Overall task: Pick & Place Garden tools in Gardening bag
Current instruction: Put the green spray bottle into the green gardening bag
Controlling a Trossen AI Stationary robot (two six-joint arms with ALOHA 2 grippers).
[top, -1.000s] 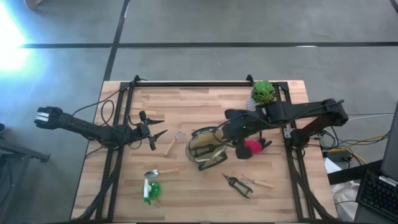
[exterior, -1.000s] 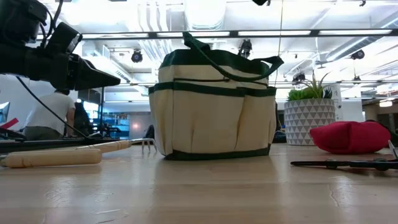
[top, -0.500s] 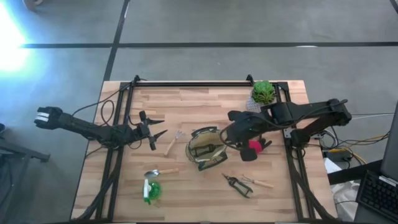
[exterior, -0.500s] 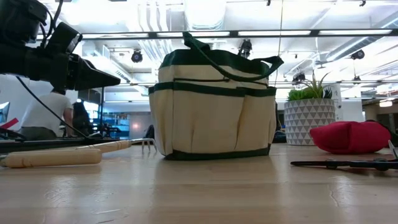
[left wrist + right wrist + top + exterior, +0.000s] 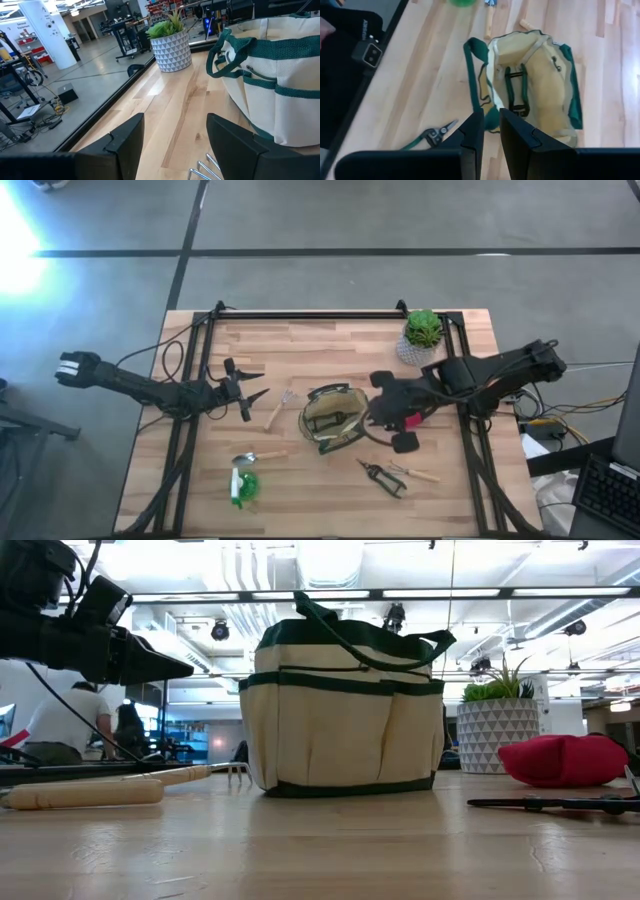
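The olive-tan gardening bag (image 5: 330, 420) stands upright mid-table on its flat base (image 5: 345, 785), mouth up. Around it on the wood lie the wooden-handled fork (image 5: 280, 408), the trowel (image 5: 255, 456), a bright green piece (image 5: 243, 485), the green-handled shears (image 5: 383, 477) and the red glove (image 5: 410, 418). My right gripper (image 5: 378, 420) hangs above the table just right of the bag, beside the glove. It slants down, its fingers (image 5: 470, 140) only a narrow gap apart and empty. My left gripper (image 5: 252, 392) waits open at the left, level, the fork's tines (image 5: 205, 167) below and just past its fingertips.
A green plant in a white patterned pot (image 5: 420, 335) stands at the far right corner. A second wooden-handled tool (image 5: 418, 472) lies beside the shears. Black frame rails (image 5: 300, 315) run along the table's far, left and right sides. A person (image 5: 60, 725) sits in the room behind.
My right gripper has swung from above the bag's right rim toward the table's right and near edges, ending beside the red glove. Its fingers kept the same narrow gap. The bag and the tools have stayed where they were.
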